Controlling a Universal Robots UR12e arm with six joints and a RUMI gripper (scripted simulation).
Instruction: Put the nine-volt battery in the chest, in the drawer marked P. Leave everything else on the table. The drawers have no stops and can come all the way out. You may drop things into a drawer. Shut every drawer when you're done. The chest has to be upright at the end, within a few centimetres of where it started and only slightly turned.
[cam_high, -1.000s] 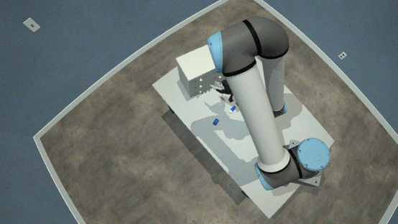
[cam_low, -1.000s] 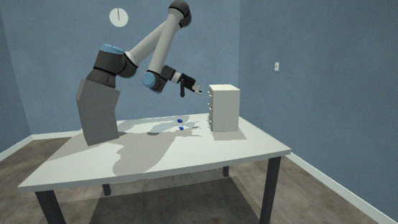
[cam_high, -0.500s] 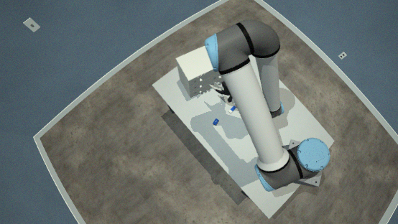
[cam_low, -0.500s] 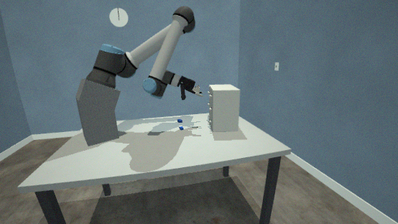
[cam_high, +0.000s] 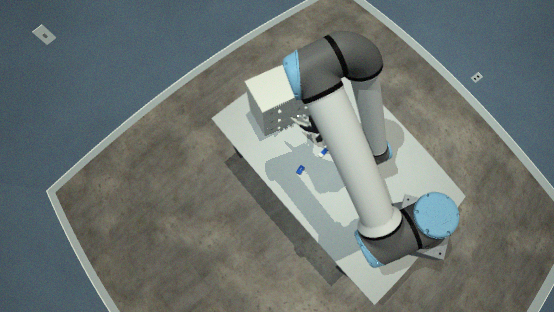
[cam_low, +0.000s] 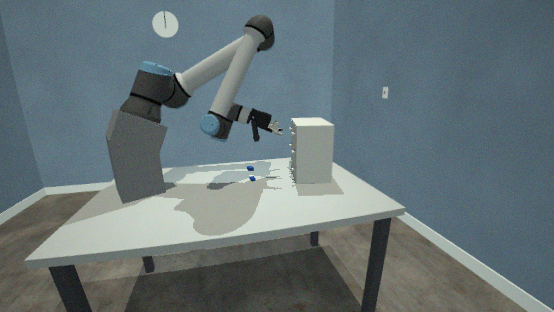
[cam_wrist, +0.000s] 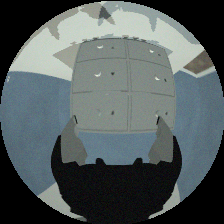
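Observation:
The pale chest (cam_high: 270, 91) (cam_low: 315, 151) (cam_wrist: 128, 75) stands upright on the table. In the wrist view its grey front shows two columns of drawers with small knobs; the drawers look shut, and no letter can be read. My gripper (cam_high: 301, 121) (cam_low: 281, 131) (cam_wrist: 117, 116) is open and empty, in front of the upper part of the chest's front, with a small gap in the exterior view. One small blue thing (cam_high: 300, 170) and another blue thing with a white part (cam_high: 324, 151) lie on the table; I cannot tell which is the nine-volt battery.
The white table (cam_high: 425, 175) (cam_low: 350, 200) carries the chest near one end and the arm's grey pedestal (cam_low: 135, 160) near the other. The arm reaches above the table and hides part of the chest in the top view. A blue wall (cam_low: 440, 125) stands behind the chest.

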